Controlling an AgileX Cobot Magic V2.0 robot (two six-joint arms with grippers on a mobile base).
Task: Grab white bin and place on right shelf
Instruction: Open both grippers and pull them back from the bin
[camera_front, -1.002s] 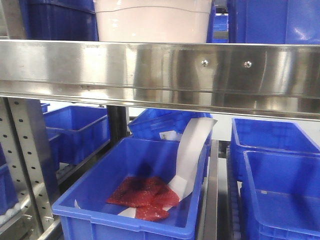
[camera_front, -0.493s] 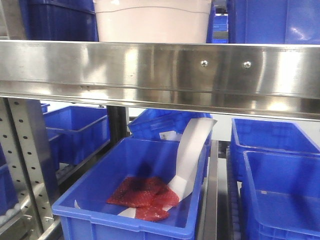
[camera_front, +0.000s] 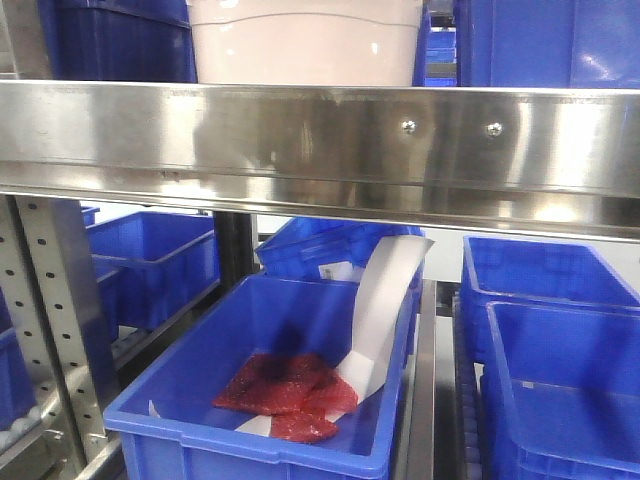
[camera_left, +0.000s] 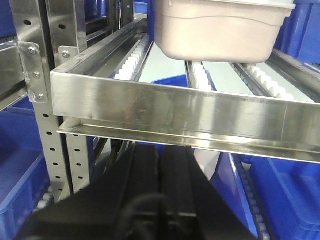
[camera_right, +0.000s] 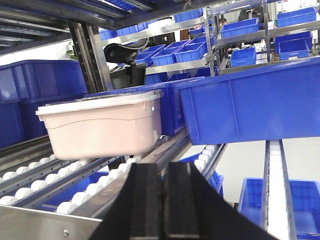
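The white bin (camera_front: 305, 40) is a pale pinkish tub with a flat lid. It stands on the white roller lanes of the steel shelf tier, just behind the shiny front rail (camera_front: 320, 140) with two bolts. It also shows in the left wrist view (camera_left: 220, 30) and the right wrist view (camera_right: 100, 127). My left gripper (camera_left: 160, 149) is shut and empty, just below and in front of the rail (camera_left: 175, 107), left of the bin. My right gripper (camera_right: 163, 167) is shut and empty, low at the tier's front edge, to the right of the bin.
Blue crates flank the bin on the tier (camera_front: 540, 40) (camera_right: 250, 105). Below, a blue crate (camera_front: 170, 400) holds red bags and a white paper strip. More blue crates (camera_front: 560, 330) stand at the right. A perforated grey upright (camera_front: 50, 320) is at the left.
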